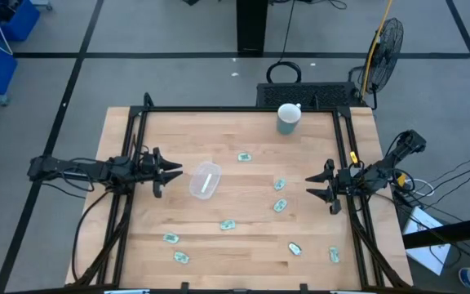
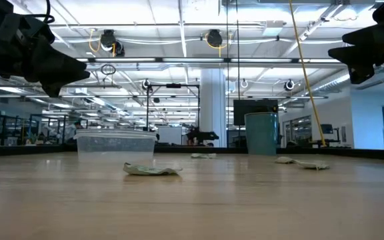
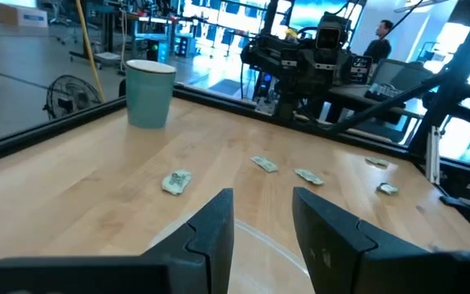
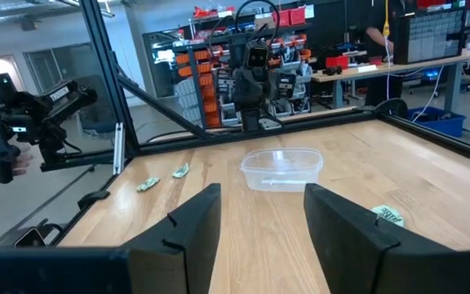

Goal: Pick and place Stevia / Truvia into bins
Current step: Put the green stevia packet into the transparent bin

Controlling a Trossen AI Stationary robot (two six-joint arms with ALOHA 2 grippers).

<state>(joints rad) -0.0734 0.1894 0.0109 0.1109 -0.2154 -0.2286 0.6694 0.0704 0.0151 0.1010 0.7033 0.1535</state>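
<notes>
The clear plastic bin (image 1: 205, 180) with rounded corners stands upright on the wooden surface (image 1: 219, 139), left of its middle, and looks empty. Eight small pale green and white packets lie flat and scattered, all outside the bin. One packet (image 1: 244, 156) lies near the surface's middle, toward the far edge. Two packets (image 1: 280, 184) lie right of the bin, one just behind the other (image 1: 280, 206). Another (image 1: 228, 224) lies nearer the front, two (image 1: 170, 238) sit by the front-left corner (image 1: 181, 257), and two (image 1: 294, 248) toward the front-right corner (image 1: 334, 254).
</notes>
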